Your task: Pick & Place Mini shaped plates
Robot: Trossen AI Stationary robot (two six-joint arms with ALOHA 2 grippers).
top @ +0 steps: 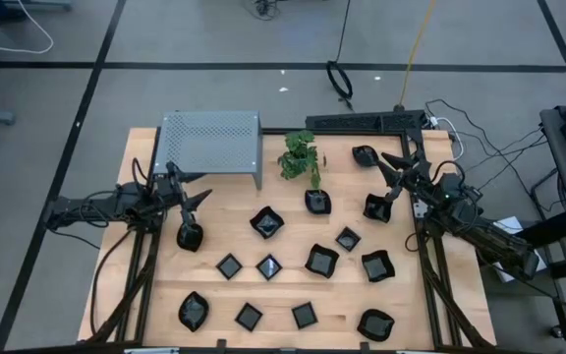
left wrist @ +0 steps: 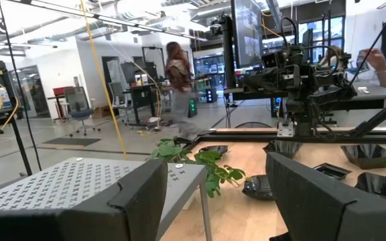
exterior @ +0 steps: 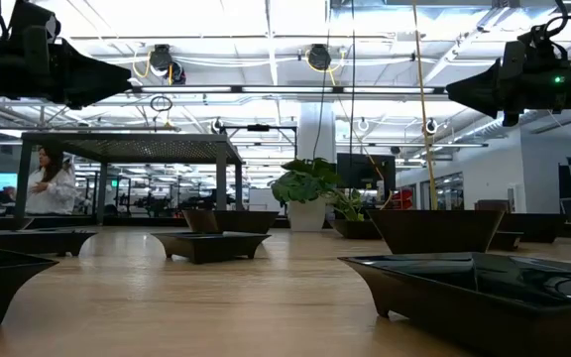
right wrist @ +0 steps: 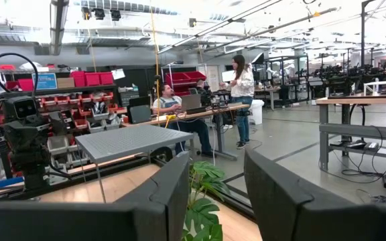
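A grey tiled floor (top: 214, 39) surrounds the wooden counter (top: 155, 295), with loose cables (top: 342, 79) trailing across it. Beyond lies a bright open workshop: ceiling strip lights (exterior: 266, 20), red storage bins (right wrist: 89, 79) on shelving, desks (right wrist: 354, 100) and office chairs (left wrist: 79, 110).

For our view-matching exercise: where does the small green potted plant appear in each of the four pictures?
High view: potted plant, back centre of table, right of the grey shelf.
Low view: centre, far end.
Left wrist view: lower centre.
Right wrist view: bottom centre.
Shared landmark: the shelf.
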